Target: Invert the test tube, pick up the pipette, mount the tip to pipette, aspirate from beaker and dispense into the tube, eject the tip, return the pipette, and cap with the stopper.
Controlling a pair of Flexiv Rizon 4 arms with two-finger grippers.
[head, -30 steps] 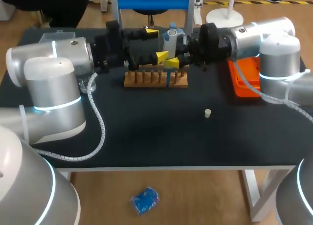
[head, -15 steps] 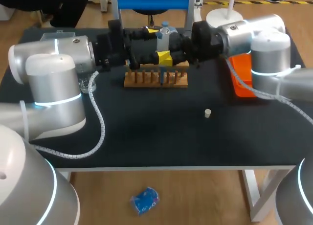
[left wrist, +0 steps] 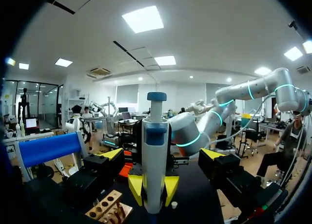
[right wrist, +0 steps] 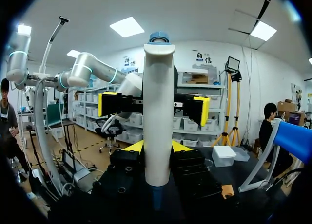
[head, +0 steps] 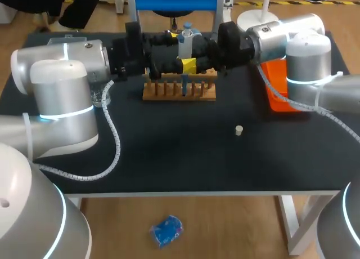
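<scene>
The right jaws pinch the pipette [head: 184, 42] by its lower body, yellow tips pressed to it from two sides. The left jaws are spread wide, one finger on either side of the pipette, and do not touch it. The pipette hangs over the wooden rack [head: 179, 93] at the back of the table [head: 169, 152], between the two arms.

A thin blue part at its lower end reaches down to the rack's pegs; I cannot tell whether it is the pipette's own shaft or a fitted tip. I cannot make out the tube either, so I cannot tell which step is in hand.

To do it well, the right arm should keep its pinch firm and the pipette plumb, so its lower end clears the pegs and does not scrape them. Any travel toward the beaker [head: 101, 98], which sits under the left arm, calls for a lift first and then a sideways move. If the left arm takes the pipette, its jaws should close evenly on it, so it does not slide in the right jaws.

The pipette's long axis stands upright, with the plunger up and the lower end pointing down at the rack. The stopper [head: 239, 129] lies well apart, nearer the table's front.
</scene>
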